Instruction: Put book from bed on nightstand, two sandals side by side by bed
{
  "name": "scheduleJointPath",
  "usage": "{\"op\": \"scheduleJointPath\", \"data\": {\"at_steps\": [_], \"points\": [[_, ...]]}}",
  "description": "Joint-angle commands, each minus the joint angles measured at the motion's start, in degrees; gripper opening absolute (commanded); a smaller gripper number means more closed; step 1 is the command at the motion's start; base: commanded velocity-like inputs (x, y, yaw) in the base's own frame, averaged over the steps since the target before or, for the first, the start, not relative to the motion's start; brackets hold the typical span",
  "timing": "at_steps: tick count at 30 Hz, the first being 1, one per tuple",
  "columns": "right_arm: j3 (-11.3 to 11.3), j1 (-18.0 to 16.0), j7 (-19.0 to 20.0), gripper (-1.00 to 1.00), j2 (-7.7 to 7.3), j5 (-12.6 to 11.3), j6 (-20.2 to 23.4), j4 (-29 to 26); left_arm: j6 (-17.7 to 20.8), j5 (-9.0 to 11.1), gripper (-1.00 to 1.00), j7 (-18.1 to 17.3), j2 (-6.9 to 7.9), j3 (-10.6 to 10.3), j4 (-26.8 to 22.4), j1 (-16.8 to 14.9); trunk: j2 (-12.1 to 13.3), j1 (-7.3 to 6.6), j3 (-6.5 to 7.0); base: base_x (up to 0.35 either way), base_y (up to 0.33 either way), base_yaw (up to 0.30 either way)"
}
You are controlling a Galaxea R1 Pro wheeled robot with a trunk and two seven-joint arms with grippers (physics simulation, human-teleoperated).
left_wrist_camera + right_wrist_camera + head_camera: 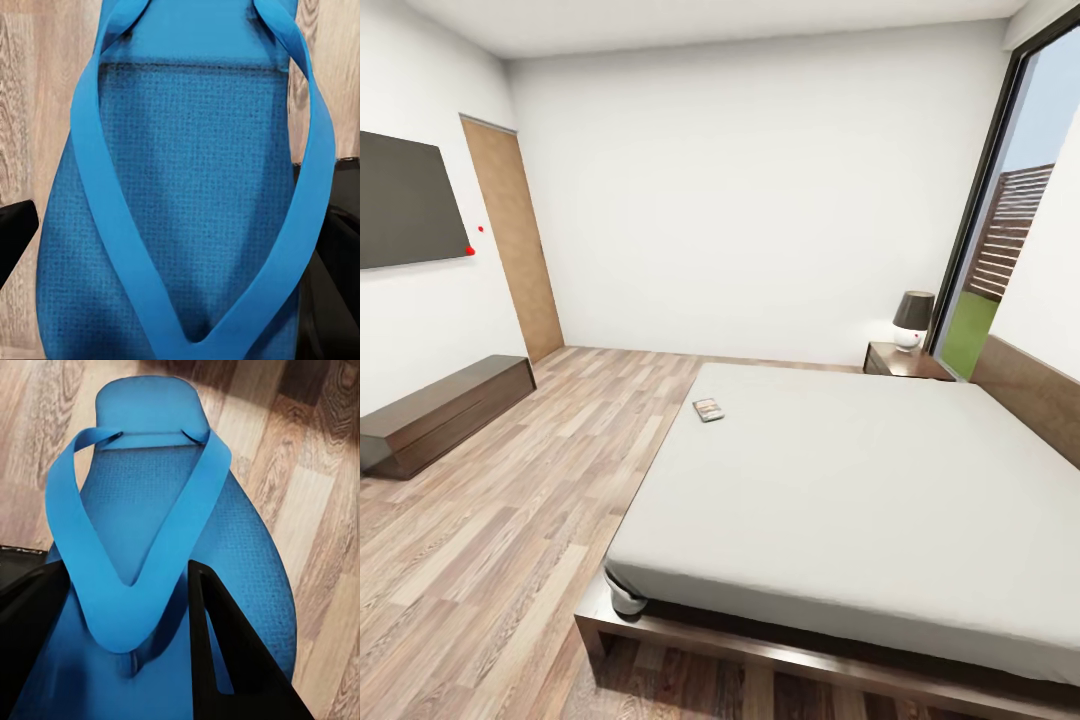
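Observation:
The book [708,409] lies flat on the pale mattress of the bed [880,480], near its far left edge. A dark nightstand [905,361] stands at the bed's far corner by the window. One bright blue sandal [191,195] sits close in the left wrist view, and my left gripper [180,225] is open over it, a black finger [16,229] at each side. The other blue sandal [172,517] is in my right gripper [127,577], whose fingers [225,652] press its sole and strap. Wood-plank floor lies below both sandals.
A lamp [912,318] stands on the nightstand. A long low dark bench [440,412] lines the left wall under a wall screen [405,200], with a wooden door [515,240] beyond. Open plank floor [530,500] runs along the bed's left side. A tall window [1010,230] is at right.

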Motion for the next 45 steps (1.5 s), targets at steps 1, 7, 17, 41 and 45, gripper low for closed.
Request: {"op": "scheduleJointPath", "data": {"at_steps": [1,7,17,41,45], "points": [[0.1,0.0,-0.4,-1.0,0.04,0.5,-0.1,-0.2,0.4,0.4,-1.0,0.3,-0.01,-0.6,0.0,-0.1,-0.1,0.01,-0.09,0.0,0.0,0.0],[0.0,0.0,-0.5,-1.0,0.28,0.3,0.0,-1.6,3.5,0.7,-1.0,0.5,0.25,-0.5,0.0,-1.5,-0.1,0.01,-0.09,0.0,0.0,0.0],[-0.1,0.0,-0.6,-1.0,0.31,-0.1,0.1,-1.9,6.4,2.4,-1.0,0.6,1.2,-0.6,0.0,-6.2,-0.1,0.01,-0.09,0.0,0.0,0.0],[-0.3,0.0,-0.5,-1.0,0.37,-0.2,0.1,-4.2,6.9,2.3,-1.0,1.5,2.18,-0.7,0.0,-14.3,-0.1,0.01,-0.09,0.0,0.0,0.0],[-0.2,0.0,-0.5,-1.0,0.36,-0.2,0.0,-4.2,6.7,2.3,-1.0,1.3,2.18,-0.7,0.0,-14.4,-0.1,0.01,-0.09,0.0,0.0,0.0]]}}
